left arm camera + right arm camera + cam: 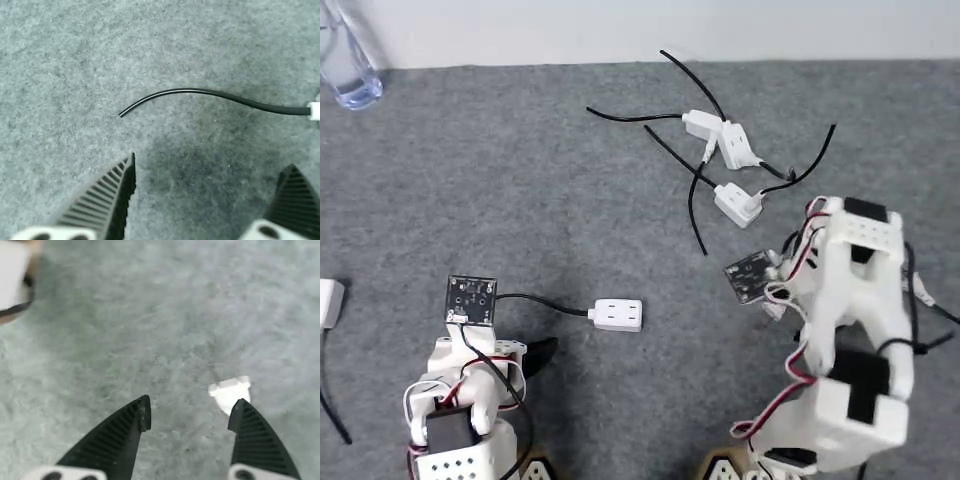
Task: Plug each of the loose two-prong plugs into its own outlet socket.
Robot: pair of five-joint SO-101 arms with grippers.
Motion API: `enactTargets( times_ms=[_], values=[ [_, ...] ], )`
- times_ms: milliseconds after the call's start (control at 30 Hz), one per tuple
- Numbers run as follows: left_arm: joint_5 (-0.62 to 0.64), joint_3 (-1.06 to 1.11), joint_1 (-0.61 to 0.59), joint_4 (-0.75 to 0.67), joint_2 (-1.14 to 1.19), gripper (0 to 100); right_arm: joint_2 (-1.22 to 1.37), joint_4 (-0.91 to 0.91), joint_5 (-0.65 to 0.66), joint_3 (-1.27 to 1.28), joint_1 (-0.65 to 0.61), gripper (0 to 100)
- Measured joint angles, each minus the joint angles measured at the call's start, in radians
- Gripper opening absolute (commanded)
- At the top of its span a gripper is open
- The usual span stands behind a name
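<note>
Near the left corner of the grey felt worktop (pixel 440 180), saw the left gripper (pixel 211 161) held low over bare felt, with ribbed black fingers (pixel 112 195) released, spread wide and grasping nothing. Just beyond those fingertips, noted the cut end of a thin black cable (pixel 200 91), curving off rightward to a white outlet socket (pixel 617 315). Found that socket lying flat on the felt just right of the left arm, well apart from the other connectors.

Far on the right, found two white connector bodies (pixel 718 135) touching each other, and a third connector body (pixel 735 203) a little nearer, close to them. Could not tell whether any of these were mated or merely lying together. Noted loose black leads (pixel 630 116) sprawling around all three.

Nearer than that group, on the right side, saw the right gripper (pixel 192 402) over the felt, fingers (pixel 117 435) likewise released and parted, grasping nothing. Spotted a small white piece (pixel 230 392) on the felt just beside one fingertip, not pinched. Could not tell plug from socket there, too blurred.

Noted a clear container (pixel 348 65) at the far left corner and a white object (pixel 328 302) at the left edge
</note>
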Motion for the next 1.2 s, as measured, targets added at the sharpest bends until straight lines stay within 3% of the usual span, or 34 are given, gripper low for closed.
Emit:
enactTargets(
  times_ms=[300, 567, 800, 1200],
  values=[
    [0.000, 0.000, 0.000, 0.000, 0.000, 42, 0.147, 0.026, 0.169, -0.120, 0.011, 23.8],
    [0.000, 0.000, 0.000, 0.000, 0.000, 42, 0.276, -0.035, 0.192, -0.173, -0.020, 23.5],
    [0.000, 0.000, 0.000, 0.000, 0.000, 42, 0.315, -0.069, 0.192, -0.198, -0.020, 0.5],
    [0.000, 0.000, 0.000, 0.000, 0.000, 42, 0.318, -0.008, 0.192, -0.187, -0.038, 0.9]
  ],
)
